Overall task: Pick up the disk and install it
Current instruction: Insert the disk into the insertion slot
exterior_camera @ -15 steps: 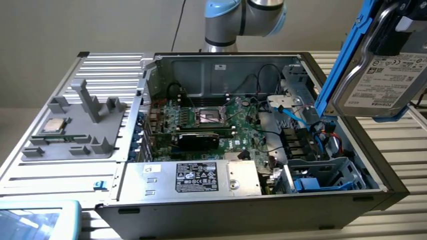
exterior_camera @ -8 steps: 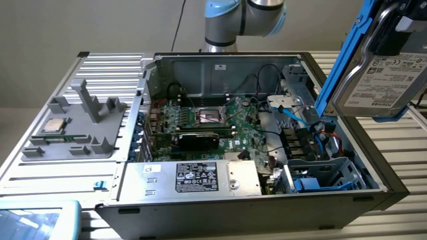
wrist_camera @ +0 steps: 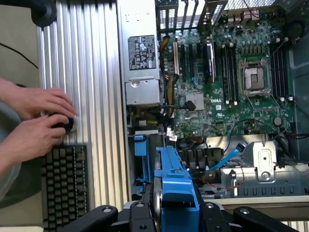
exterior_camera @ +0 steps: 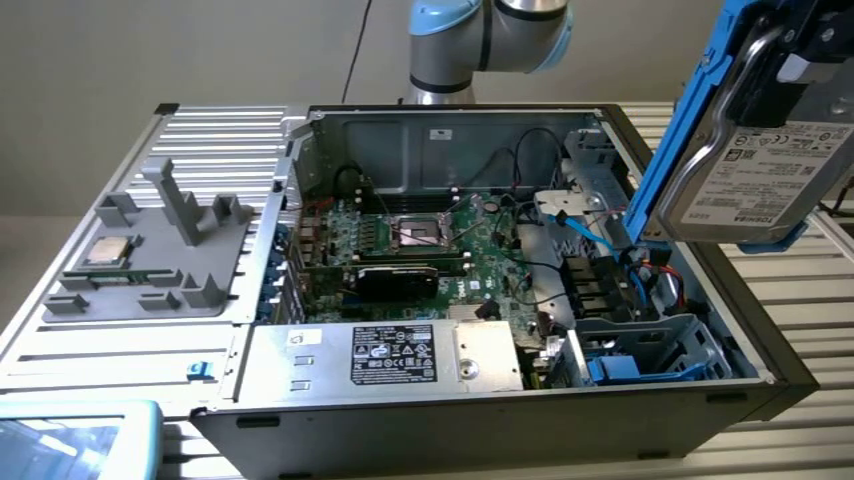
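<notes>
The arm (exterior_camera: 487,35) rises from behind the open computer case (exterior_camera: 400,440) and reaches over to the exterior view's right. There its gripper (exterior_camera: 797,62) hangs high above the case's right wall. The gripper is clamped on the disk (exterior_camera: 761,175), holding it by the upper end of the bright blue carrier. The drive is in the air, touching nothing else. It is steeply tilted, with its white printed label facing the camera and its lower end pointing down toward the case interior.

In the wrist view the black fingers (wrist_camera: 140,215) flank the blue carrier, and the disk (wrist_camera: 176,186) runs straight out from the gripper (wrist_camera: 176,217), seen edge-on. Below it lies the blue-trimmed drive cage (exterior_camera: 667,345), at the corner of the case beside the power supply (exterior_camera: 400,352). The green motherboard (exterior_camera: 494,260), with its empty processor socket (exterior_camera: 424,232), lies further in.

On the grey tray (exterior_camera: 134,292) at the exterior view's left, well apart from the gripper, rests a small silver processor chip (exterior_camera: 110,250). Outside the case, a person's hands (wrist_camera: 43,116) rest on a dark knob near a keyboard (wrist_camera: 63,183).
</notes>
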`<state>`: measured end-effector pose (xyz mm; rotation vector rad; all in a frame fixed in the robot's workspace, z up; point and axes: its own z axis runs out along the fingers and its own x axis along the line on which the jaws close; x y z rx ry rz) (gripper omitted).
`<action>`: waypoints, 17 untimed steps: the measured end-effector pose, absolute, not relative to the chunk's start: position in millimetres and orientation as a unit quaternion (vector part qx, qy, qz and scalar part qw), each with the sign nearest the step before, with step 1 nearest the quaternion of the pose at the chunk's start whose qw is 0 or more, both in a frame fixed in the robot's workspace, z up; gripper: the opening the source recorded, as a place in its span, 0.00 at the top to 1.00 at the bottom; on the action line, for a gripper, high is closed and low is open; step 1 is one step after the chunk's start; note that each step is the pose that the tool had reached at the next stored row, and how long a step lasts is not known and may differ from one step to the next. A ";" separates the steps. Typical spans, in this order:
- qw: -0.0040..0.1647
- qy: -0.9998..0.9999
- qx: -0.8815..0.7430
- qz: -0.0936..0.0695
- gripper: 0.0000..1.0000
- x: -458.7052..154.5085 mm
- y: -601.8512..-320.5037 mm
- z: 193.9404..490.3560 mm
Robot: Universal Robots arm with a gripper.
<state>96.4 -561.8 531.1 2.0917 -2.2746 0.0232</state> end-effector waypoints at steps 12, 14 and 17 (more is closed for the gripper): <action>0.026 -0.736 0.677 0.007 0.63 96.3 -561.8 509.3; 0.026 -0.736 0.677 0.007 0.63 96.3 -561.8 505.7; 0.026 -0.736 0.677 0.007 0.63 96.3 -561.8 500.2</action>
